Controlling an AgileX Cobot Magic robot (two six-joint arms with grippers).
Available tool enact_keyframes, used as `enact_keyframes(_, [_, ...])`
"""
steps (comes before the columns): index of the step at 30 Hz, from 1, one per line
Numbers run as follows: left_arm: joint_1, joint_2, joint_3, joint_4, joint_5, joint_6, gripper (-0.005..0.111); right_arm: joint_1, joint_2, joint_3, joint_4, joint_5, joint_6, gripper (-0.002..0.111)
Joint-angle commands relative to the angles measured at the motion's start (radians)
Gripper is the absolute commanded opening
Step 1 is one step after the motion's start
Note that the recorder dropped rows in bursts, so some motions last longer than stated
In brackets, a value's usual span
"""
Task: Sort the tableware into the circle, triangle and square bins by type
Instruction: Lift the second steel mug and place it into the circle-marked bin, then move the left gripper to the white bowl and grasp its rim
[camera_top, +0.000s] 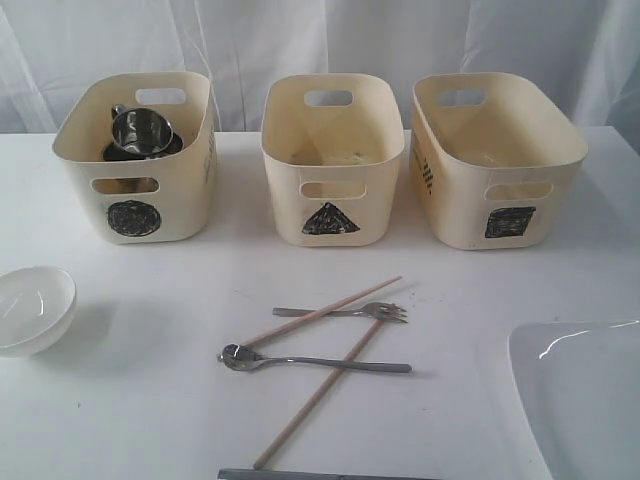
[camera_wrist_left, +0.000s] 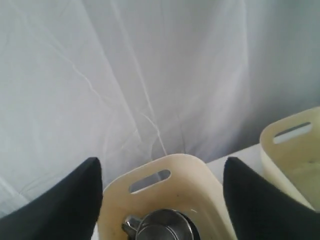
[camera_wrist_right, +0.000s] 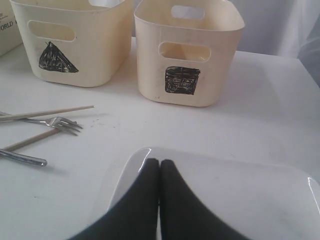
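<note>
A steel mug sits on a dark dish in the circle bin (camera_top: 180, 205) at the left. My left gripper (camera_wrist_left: 162, 160) hangs open high in front of that bin (camera_wrist_left: 200, 185), holding nothing, with a mug (camera_wrist_left: 165, 225) ahead of it. The triangle bin (camera_top: 285, 215) and square bin (camera_top: 460, 215) show nothing inside. On the table lie the fork (camera_top: 345, 313), spoon (camera_top: 310, 362) and two crossed chopsticks (camera_top: 320, 313) (camera_top: 315, 395). The white bowl (camera_top: 35, 308) is at the left edge. My right gripper (camera_wrist_right: 160, 162) is shut, empty, over the white plate (camera_wrist_right: 240, 190) (camera_top: 580, 395).
A white cloth hangs behind the three bins. A dark metal strip (camera_top: 320, 474) shows at the table's front edge. In the right wrist view the fork (camera_wrist_right: 60, 122) and chopsticks (camera_wrist_right: 50, 112) lie to one side of the plate, before the triangle bin (camera_wrist_right: 75, 55).
</note>
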Motion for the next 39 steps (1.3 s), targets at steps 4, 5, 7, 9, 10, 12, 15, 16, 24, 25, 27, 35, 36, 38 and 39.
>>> enact_keyframes(4, [0.075, -0.076, -0.004, 0.192, 0.395, -0.121, 0.03, -0.005, -0.006, 0.002, -0.004, -0.003, 0.0, 0.0])
enact_keyframes(5, [0.093, -0.079, -0.004, 0.247, 0.463, -0.172, 0.022, -0.005, -0.006, 0.002, -0.004, -0.003, 0.0, 0.0])
enact_keyframes(7, [0.126, -0.079, -0.004, 0.356, 0.59, -0.278, 0.005, -0.005, -0.006, 0.002, -0.004, -0.003, 0.0, 0.0])
enact_keyframes(9, [0.152, -0.079, 0.0, 0.446, 0.713, -0.342, 0.0, -0.005, -0.006, 0.002, -0.004, -0.003, 0.0, 0.0])
enact_keyframes(10, [0.161, -0.079, 0.007, 0.479, 0.745, -0.358, 0.0, -0.005, -0.006, 0.002, -0.004, -0.003, 0.0, 0.0])
enact_keyframes(12, [0.183, -0.083, 0.031, 0.509, 0.8, -0.368, 0.0, -0.005, -0.006, 0.002, -0.004, -0.003, 0.0, 0.0])
enact_keyframes(15, [0.203, -0.103, 0.079, 0.517, 0.82, -0.4, 0.0, -0.005, -0.006, 0.002, -0.004, -0.003, 0.0, 0.0])
enact_keyframes(16, [0.208, -0.11, 0.101, 0.517, 0.82, -0.419, 0.0, -0.005, -0.006, 0.002, -0.004, -0.003, 0.0, 0.0])
enact_keyframes(24, [0.208, -0.16, 0.306, 0.606, 0.754, -0.634, 0.0, -0.005, -0.006, 0.002, -0.004, -0.003, 0.0, 0.0])
enact_keyframes(25, [0.208, -0.16, 0.33, 0.614, 0.741, -0.634, 0.0, -0.005, -0.006, 0.002, -0.004, -0.003, 0.0, 0.0])
enact_keyframes(27, [0.208, -0.16, 0.376, 0.627, 0.727, -0.632, 0.0, -0.005, -0.006, 0.002, -0.004, -0.003, 0.0, 0.0])
enact_keyframes(35, [0.208, -0.16, 0.477, 0.672, 0.63, -0.581, 0.002, -0.005, -0.006, 0.002, -0.004, -0.003, 0.0, 0.0])
enact_keyframes(36, [0.208, -0.158, 0.486, 0.672, 0.609, -0.583, 0.006, -0.005, -0.006, 0.002, -0.004, -0.003, 0.0, 0.0])
enact_keyframes(38, [0.208, -0.158, 0.505, 0.67, 0.559, -0.587, 0.014, -0.005, -0.006, 0.002, -0.004, -0.003, 0.0, 0.0])
enact_keyframes(39, [0.208, -0.158, 0.518, 0.666, 0.525, -0.587, 0.02, -0.005, -0.006, 0.002, -0.004, -0.003, 0.0, 0.0])
